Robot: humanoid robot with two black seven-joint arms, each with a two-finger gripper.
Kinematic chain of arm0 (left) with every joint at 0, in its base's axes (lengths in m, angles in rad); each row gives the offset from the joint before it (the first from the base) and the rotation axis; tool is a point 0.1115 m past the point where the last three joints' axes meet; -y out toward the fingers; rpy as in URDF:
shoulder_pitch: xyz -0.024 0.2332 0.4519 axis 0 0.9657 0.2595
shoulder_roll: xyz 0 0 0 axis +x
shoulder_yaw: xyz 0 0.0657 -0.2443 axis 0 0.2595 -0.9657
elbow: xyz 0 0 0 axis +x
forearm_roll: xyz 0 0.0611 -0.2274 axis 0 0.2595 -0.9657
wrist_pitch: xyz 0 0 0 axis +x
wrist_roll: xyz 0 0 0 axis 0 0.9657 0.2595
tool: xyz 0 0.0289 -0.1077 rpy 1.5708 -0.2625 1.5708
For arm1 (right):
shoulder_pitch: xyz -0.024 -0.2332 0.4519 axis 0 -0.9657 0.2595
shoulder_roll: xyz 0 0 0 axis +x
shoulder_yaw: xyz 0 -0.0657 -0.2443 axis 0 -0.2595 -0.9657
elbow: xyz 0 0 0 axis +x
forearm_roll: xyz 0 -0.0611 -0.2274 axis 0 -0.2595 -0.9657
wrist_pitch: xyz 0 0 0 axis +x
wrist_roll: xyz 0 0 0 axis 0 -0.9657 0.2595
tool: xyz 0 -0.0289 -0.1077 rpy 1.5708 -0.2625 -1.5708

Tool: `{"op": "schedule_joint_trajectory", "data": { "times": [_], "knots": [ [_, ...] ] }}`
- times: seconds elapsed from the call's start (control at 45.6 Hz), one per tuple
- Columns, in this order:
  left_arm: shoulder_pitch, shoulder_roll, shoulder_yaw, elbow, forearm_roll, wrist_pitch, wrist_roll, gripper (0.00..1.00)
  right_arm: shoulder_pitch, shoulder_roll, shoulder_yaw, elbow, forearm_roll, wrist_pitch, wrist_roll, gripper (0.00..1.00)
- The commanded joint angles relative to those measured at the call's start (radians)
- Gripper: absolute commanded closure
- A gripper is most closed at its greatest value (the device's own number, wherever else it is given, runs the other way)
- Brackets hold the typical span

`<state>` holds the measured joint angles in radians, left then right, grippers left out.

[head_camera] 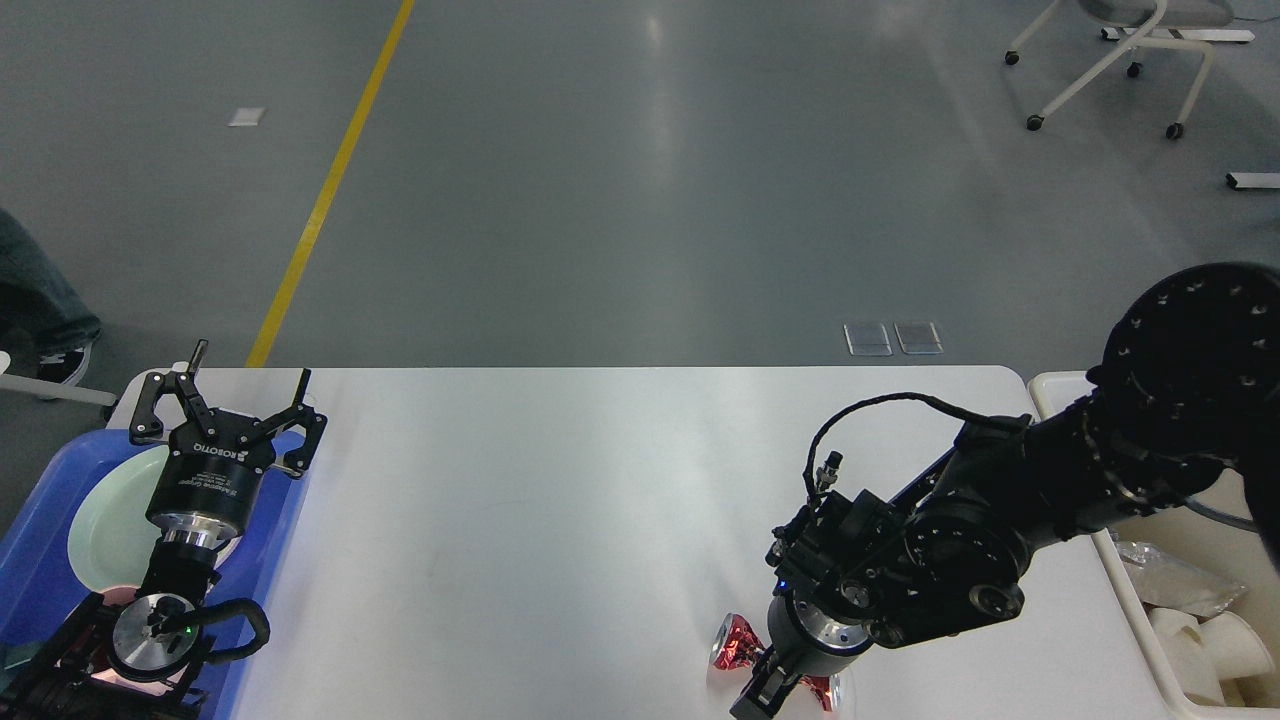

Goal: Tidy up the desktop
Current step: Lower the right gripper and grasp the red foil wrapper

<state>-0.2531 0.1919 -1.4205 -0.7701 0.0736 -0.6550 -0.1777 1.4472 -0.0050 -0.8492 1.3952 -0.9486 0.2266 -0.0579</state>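
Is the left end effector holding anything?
No. The left end effector hangs over the blue tray with its fingers spread apart and nothing between them.

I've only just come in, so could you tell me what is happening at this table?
The right gripper is down at a crushed red can lying near the front of the white desktop; whether its jaws have closed is hidden. The left gripper hangs open above the blue tray. A cream bin stands on the right.
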Motion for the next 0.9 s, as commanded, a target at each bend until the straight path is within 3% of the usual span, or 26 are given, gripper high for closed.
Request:
{"op": "schedule_joint_trajectory", "data": {
  "times": [0.0,0.504,0.877],
  "knots": [
    [0.0,0.0,0.0,0.0,0.0,0.0,0.0,0.04,-0.037,0.014,-0.005,-0.056,-0.006,-0.013,-0.002,0.16],
    [0.0,0.0,0.0,0.0,0.0,0.0,0.001,0.04,-0.088,0.054,-0.133,-0.113,-0.002,-0.084,-0.003,0.22],
    [0.0,0.0,0.0,0.0,0.0,0.0,0.001,0.04,-0.1,0.056,-0.133,-0.13,0.007,-0.093,-0.003,0.46]
  ]
}}
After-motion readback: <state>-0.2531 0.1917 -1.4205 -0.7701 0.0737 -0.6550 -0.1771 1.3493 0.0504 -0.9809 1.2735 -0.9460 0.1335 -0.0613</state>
